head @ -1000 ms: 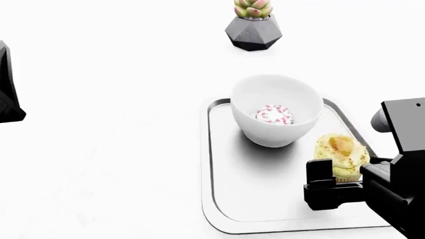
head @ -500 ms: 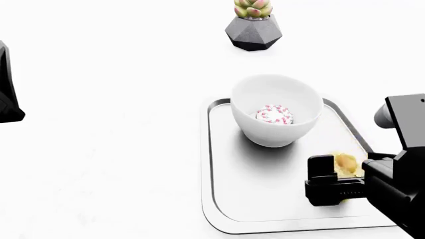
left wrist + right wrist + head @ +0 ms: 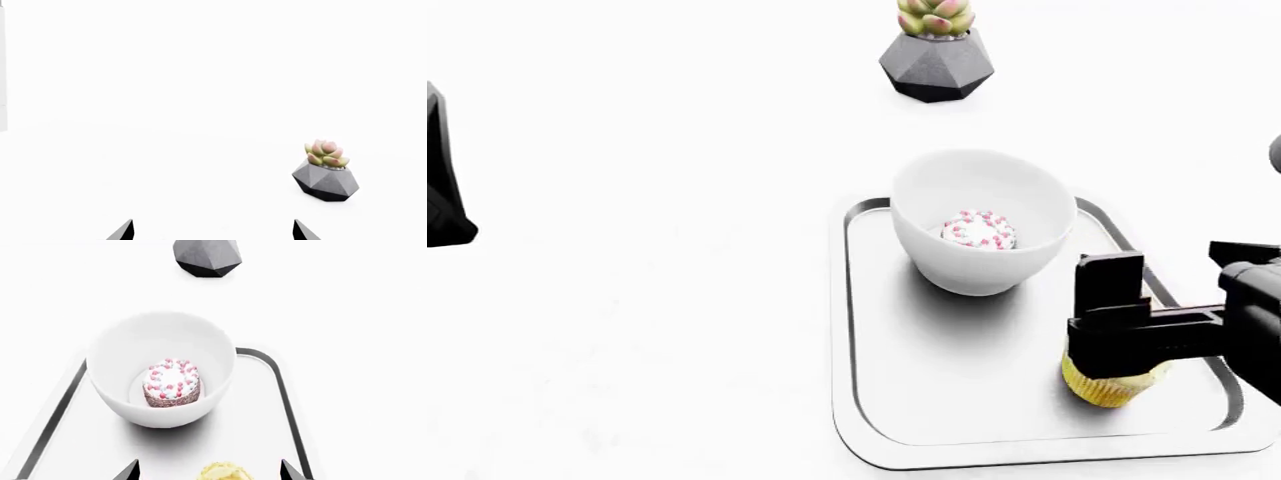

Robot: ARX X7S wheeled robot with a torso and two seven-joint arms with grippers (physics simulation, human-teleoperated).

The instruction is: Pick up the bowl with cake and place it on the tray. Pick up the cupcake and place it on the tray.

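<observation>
The white bowl [image 3: 982,218] stands on the far part of the silvery tray [image 3: 941,385] with the sprinkled cake [image 3: 978,230] inside. The cupcake [image 3: 1113,386] in its yellow case stands upright on the tray's near right part. My right gripper [image 3: 1141,335] hovers just over it, open, its jaws wide apart and clear of the frosting. The right wrist view shows the bowl [image 3: 127,355], cake [image 3: 172,383], tray [image 3: 260,405] and the cupcake top [image 3: 227,473] between the fingertips of the gripper [image 3: 209,471]. My left gripper [image 3: 213,231] is open and empty, its arm at the head view's left edge.
A grey faceted pot with a succulent [image 3: 936,60] stands on the white table beyond the tray; it also shows in the left wrist view [image 3: 325,179] and the right wrist view [image 3: 207,256]. The left arm [image 3: 443,180] hangs at the left edge.
The right gripper lowered the cupcake onto the tray, let it go and moved up and to the right. The bowl and the left arm have not moved.
</observation>
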